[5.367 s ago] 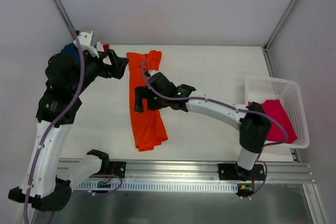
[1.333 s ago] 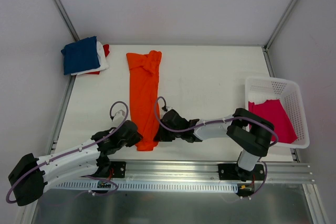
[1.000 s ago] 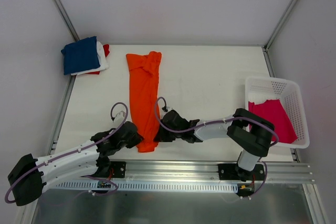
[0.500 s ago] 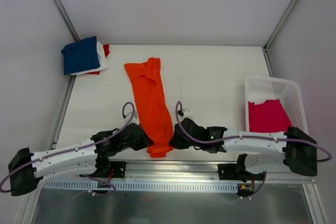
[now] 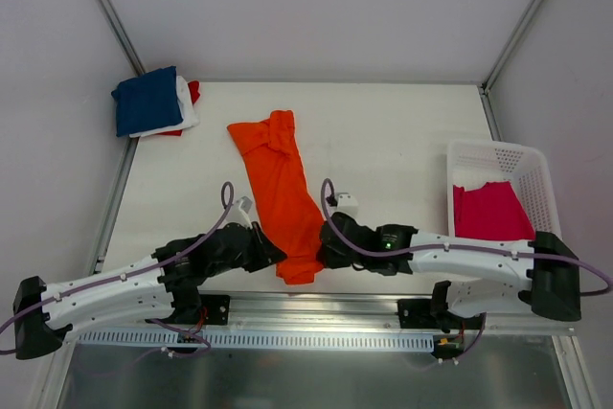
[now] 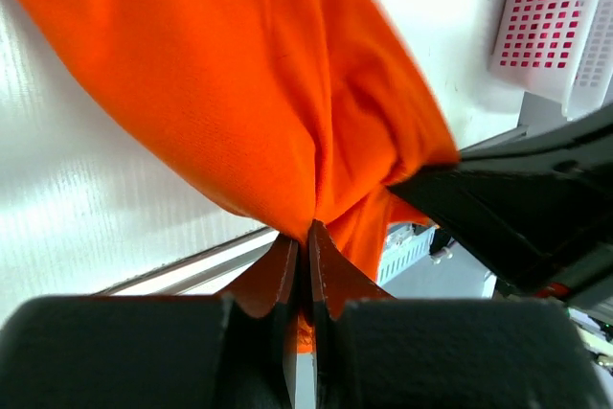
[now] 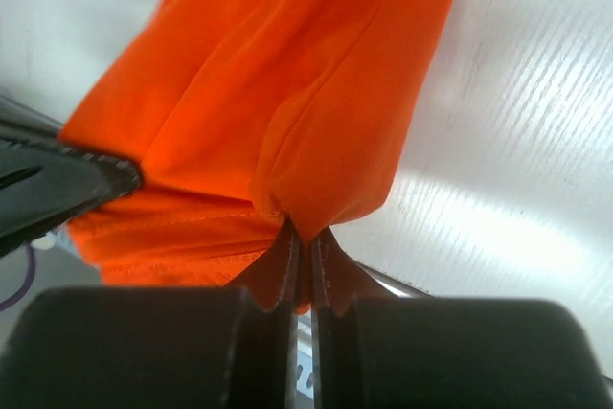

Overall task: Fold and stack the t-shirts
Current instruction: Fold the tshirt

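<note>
Left gripper [image 5: 271, 254] and right gripper [image 5: 326, 251] each pinch the orange t-shirt [image 5: 281, 193] at its near end. Shirt lies lengthwise mid-table.

Scanning all three views now, nothing readable anywhere, no words, no labels, no numbers, orange t-shirt [image 5: 283, 189] plain cloth, no print or tag legible on it

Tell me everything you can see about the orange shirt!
The orange shirt is plain, soft, bright cloth, folded into a long narrow strip. It lies slanted on the white table, and its far end is bunched and wrinkled. At the near end, the left pincer and the right pincer are each shut on a corner, pinching the cloth into gathered folds. Nothing else touches it.
</note>
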`<action>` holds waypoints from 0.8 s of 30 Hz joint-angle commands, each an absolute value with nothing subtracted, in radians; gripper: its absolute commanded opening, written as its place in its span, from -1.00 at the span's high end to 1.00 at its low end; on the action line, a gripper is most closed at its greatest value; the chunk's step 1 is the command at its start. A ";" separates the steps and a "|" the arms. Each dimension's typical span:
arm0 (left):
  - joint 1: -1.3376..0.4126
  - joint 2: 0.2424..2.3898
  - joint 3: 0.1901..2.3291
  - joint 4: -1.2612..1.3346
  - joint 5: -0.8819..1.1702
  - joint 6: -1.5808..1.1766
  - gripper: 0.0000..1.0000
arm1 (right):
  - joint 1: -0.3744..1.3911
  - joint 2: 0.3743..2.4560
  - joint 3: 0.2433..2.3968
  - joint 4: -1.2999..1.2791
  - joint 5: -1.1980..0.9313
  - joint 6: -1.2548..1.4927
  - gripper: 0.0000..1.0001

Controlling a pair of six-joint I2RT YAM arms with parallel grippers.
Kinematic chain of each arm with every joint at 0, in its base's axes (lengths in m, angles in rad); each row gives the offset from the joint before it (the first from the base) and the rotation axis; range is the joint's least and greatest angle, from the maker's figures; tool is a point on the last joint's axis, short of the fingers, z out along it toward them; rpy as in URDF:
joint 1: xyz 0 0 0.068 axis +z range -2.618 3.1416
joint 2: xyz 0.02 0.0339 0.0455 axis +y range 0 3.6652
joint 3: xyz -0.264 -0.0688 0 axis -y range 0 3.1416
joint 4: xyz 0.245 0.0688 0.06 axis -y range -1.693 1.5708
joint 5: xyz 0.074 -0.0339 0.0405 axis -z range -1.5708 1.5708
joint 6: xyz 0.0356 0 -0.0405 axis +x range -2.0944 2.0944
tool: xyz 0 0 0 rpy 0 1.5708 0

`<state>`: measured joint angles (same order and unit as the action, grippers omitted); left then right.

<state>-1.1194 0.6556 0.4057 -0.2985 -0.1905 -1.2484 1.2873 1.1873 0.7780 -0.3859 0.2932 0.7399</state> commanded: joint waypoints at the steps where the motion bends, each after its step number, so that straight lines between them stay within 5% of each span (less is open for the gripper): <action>1: -1.121 0.632 0.474 -0.422 -0.241 -1.204 1.00 | 1.272 1.304 0.886 -0.525 0.361 0.658 0.99; 15: -1.120 0.666 0.511 -0.437 -0.397 -1.158 1.00 | 1.160 1.615 1.253 -0.557 0.310 0.482 0.99; 24: -1.100 0.658 0.509 -0.442 -0.710 -1.045 1.00 | 1.082 1.692 1.368 -0.595 0.290 0.422 0.99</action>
